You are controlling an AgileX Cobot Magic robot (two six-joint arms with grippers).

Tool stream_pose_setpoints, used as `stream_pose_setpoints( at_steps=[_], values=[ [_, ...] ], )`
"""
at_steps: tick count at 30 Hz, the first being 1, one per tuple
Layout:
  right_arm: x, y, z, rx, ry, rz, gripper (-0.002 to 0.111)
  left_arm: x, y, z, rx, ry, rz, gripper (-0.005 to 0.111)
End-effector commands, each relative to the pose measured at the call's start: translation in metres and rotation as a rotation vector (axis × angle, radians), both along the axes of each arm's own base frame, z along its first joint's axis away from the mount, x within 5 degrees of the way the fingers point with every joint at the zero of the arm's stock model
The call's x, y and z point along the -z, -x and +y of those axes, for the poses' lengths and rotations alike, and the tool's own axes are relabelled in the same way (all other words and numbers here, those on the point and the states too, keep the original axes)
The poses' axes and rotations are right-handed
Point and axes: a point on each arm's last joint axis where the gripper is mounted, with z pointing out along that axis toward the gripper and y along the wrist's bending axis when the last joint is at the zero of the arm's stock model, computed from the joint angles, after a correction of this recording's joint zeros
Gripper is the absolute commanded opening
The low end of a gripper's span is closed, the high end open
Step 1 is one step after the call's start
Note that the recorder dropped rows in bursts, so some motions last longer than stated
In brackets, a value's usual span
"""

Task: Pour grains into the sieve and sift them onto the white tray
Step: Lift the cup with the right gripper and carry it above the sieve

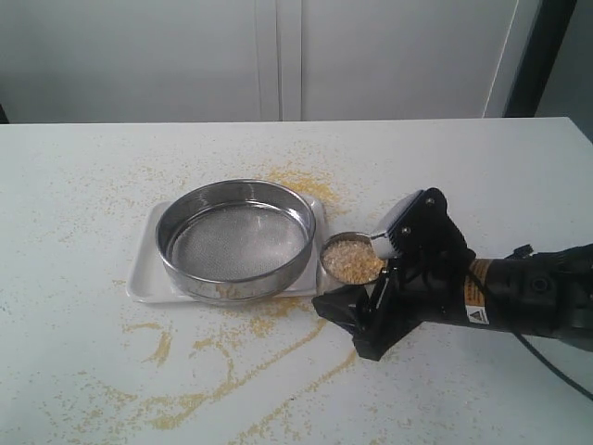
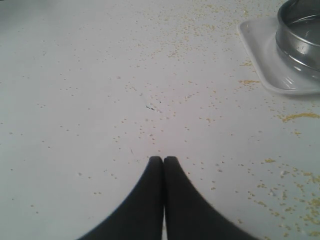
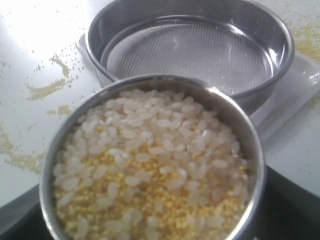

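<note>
Grains (image 1: 351,259) fill a small steel cup (image 1: 330,274) that is held up just beside the sieve (image 1: 236,243), on its right in the exterior view. None have gone in yet, for the mesh looks bare. The sieve sits on the white tray (image 1: 144,274), covering most of it. The right gripper (image 1: 371,280) has its jaws set wide around the cup, which I take to be a hold on it. Loose yellow granules (image 1: 185,403) streak the counter (image 1: 482,158) all about. To pour well, I would lift the cup clear of the steel rim, bring its lip over the middle of the mesh and tip slowly. The cup is brimful, and a quick tilt would likely send grains over the near wall.

The left wrist view shows the left gripper (image 2: 163,161), which is absent from the exterior view. It hangs over bare counter, pressed together with nothing held. A corner of the tray and sieve lies well apart from it.

Only the right wrist view shows the mix: off-white rice on one side of the cup, fine yellow granules on the other, heaped to the rim. It also shows the sieve straight ahead and empty. Dark fingers (image 3: 295,215) flank the cup on both sides, though how firmly they press it I cannot tell.
</note>
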Motion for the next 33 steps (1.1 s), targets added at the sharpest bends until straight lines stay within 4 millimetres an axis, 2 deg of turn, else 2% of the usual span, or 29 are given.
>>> stream_pose_setpoints(
  at_steps=[1,11,15,27,33],
  values=[
    [-0.018,0.003,-0.001,0.032,-0.06,0.001,0.0,0.001,0.0,-0.001,0.003,0.012,-0.002,0.0],
    [-0.039,0.008,-0.007,0.086,-0.037,-0.011,0.0,0.001,0.0,-0.001,0.003,0.012,-0.002,0.0],
    [-0.049,0.003,-0.006,0.116,-0.07,0.013,0.0,0.001,0.0,-0.001,0.003,0.012,-0.002,0.0],
    [-0.079,-0.021,0.0,0.102,0.015,0.055,0.0,0.001,0.0,-0.001,0.003,0.012,-0.002,0.0],
    [-0.089,-0.027,0.007,0.109,0.058,0.034,0.0,0.001,0.0,-0.001,0.003,0.012,-0.002,0.0]
  ],
)
